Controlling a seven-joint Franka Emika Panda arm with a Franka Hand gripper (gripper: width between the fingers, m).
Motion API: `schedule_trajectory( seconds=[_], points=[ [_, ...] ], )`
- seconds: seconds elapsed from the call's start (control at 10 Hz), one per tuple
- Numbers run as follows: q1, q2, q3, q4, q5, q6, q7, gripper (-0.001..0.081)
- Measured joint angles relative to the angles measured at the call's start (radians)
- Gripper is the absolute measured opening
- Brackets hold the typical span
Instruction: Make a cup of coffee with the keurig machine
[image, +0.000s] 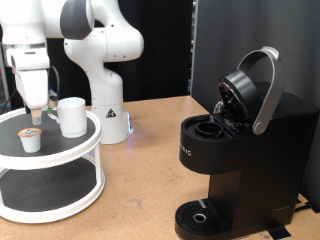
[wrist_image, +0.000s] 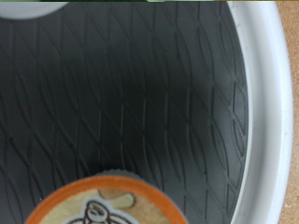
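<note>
Glossy white arm (image: 95, 35), rounded bulbous joints, black seams, conical white base

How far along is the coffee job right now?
Done: the keurig machine stands with its lid raised and the pod chamber bare. In hand: nothing visibly; the pincer hangs just above the pod on the tiered tray. Left: the pod is not loaded, and the cup is on the tray, not the machine's drip tray.
</note>
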Motion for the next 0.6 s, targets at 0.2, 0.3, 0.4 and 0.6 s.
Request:
schedule_trajectory(
  seconds=[0.2,0.3,0.4,0.6],
  points=[
    [0.0,0.021,-0.01,0.005,0.001,0.011,0.001,0.0805],
    [0.0,0.031,-0.011,0.011,0.003,0.011,0.001,0.0805],
    [0.0,0.04,-0.011,0.016,0.003,0.011,0.001,0.0805],
    [0.0,0.064,-0.011,0.018,0.0,0.028,0.001,0.0805]
  ],
)
